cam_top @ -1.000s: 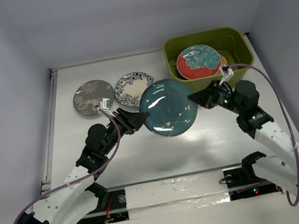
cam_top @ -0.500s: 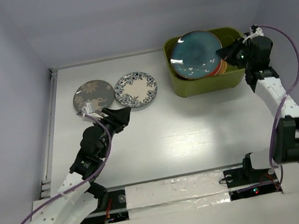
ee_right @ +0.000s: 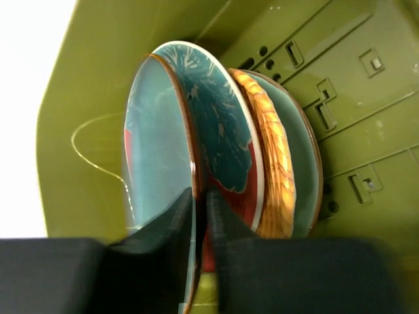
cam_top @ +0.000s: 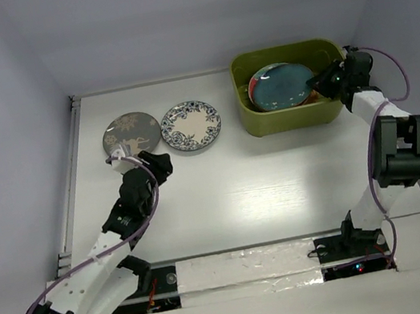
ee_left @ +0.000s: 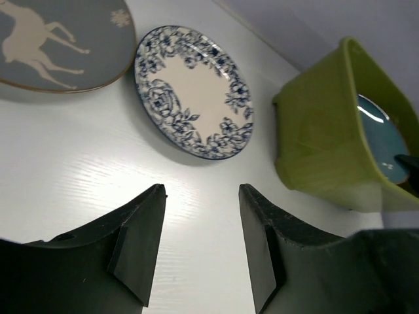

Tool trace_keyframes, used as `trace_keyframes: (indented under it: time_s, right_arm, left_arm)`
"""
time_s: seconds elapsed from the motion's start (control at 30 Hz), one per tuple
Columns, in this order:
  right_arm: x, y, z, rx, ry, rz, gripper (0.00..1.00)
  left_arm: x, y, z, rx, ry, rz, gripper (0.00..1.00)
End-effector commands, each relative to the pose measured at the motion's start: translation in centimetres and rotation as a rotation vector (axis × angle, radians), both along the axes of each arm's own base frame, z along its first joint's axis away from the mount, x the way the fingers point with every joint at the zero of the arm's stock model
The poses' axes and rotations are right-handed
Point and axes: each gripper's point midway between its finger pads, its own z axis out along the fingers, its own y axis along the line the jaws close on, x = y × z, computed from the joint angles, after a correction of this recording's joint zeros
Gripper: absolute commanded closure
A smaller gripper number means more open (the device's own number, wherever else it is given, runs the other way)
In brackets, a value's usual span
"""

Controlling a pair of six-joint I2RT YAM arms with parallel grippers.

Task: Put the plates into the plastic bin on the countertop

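Two plates lie flat on the white countertop [cam_top: 241, 192] at the left: the grey deer plate [cam_top: 132, 135] farthest left and the blue floral plate [cam_top: 191, 125] just beside it, their rims close but apart. Near them, on the side toward the arm bases, the left gripper [cam_top: 159, 166] hangs over bare counter with its jaws about half spread and nothing between them; its wrist view shows both plates ahead of the fingers. To the right, the olive plastic bin [cam_top: 283, 54] sits at the far right of the counter. Inside it the dark teal plate [cam_top: 283, 85] stands on edge, leaning on the red-and-teal floral plate [ee_right: 222, 131], behind which are the orange textured plate [ee_right: 272, 157] and the mint green plate [ee_right: 304, 163]. The right gripper [cam_top: 325, 80] reaches over the bin's right rim, its jaws drawn narrow on either side of the dark teal plate's rim.
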Motion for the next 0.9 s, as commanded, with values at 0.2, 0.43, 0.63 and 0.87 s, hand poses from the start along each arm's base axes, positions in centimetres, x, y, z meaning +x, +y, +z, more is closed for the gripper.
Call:
trace_keyframes:
  time_s: [0.2, 0.43, 0.63, 0.87]
  right_arm:
    - [-0.1, -2.6, 10.2, -0.099, -0.21, -0.156, 0.12]
    - [-4.9, -0.6, 16.7, -0.12, -0.376, -0.156, 0.13]
    - [-10.3, 8.7, 17.6, -0.107, -0.498, 0.023, 0.97]
    - [-15.3, 16.8, 14.1, -0.037, -0.527, 0.273, 0.9]
  left_arm:
    - [3.1, 1.6, -1.6, -0.024, 0.056, 0.039, 0.56]
    - [4.5, 5.6, -4.3, -0.135, 0.134, 0.168, 0.54]
    - [5.0, 8.9, -5.9, -0.216, 0.161, 0.33, 0.36]
    - [7.1, 11.5, -8.4, -0.325, 0.23, 0.419, 0.36]
